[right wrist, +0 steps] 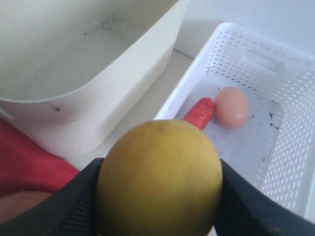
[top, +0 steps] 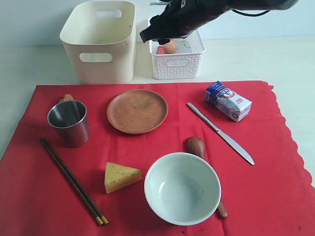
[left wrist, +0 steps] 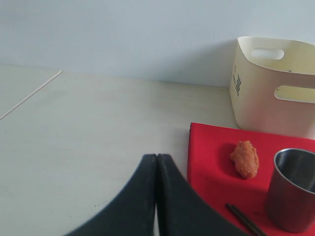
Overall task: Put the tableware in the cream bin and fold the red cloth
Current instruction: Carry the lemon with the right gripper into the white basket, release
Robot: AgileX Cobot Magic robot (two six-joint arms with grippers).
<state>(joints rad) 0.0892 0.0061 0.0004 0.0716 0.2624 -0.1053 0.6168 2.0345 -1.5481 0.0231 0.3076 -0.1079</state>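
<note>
Holding gripper: the right gripper (top: 156, 35) is seen clamped on a lemon (right wrist: 160, 177), one dark finger pressed to each side of the fruit; it is held in the air over the left rim of the white lattice basket (top: 177, 66), close to the cream bin.
Left gripper: the left gripper (left wrist: 156, 162) is seen with its fingers pressed together and nothing between them, high over the bare table (top: 29, 64) beside the cloth's left edge.
Cream bin: the cream bin (top: 106, 59) is stood upright at the back of the table, just left of the basket and just behind the cloth.
Basket contents: an egg (right wrist: 231, 105) and a red sausage (right wrist: 199, 112) are laid side by side on the basket floor.
Red cloth: the red cloth (top: 275, 187) is spread flat and unfolded, its scalloped edge on the right.
Tableware on the cloth: the steel cup (top: 70, 123) is stood upright at the left, with the chopsticks (top: 73, 180) laid diagonally in front of it; the clay plate (top: 137, 110) is set at the middle back; the pale bowl (top: 182, 188) is placed at the front, lying over the handle of the wooden spoon (top: 195, 146); the steel knife (top: 220, 132) is laid diagonally to the right.
Food on the cloth: a cheese wedge (top: 120, 176) is found left of the bowl, a milk carton (top: 228, 101) at the back right, and an orange fried piece (left wrist: 245, 158) behind the cup.
</note>
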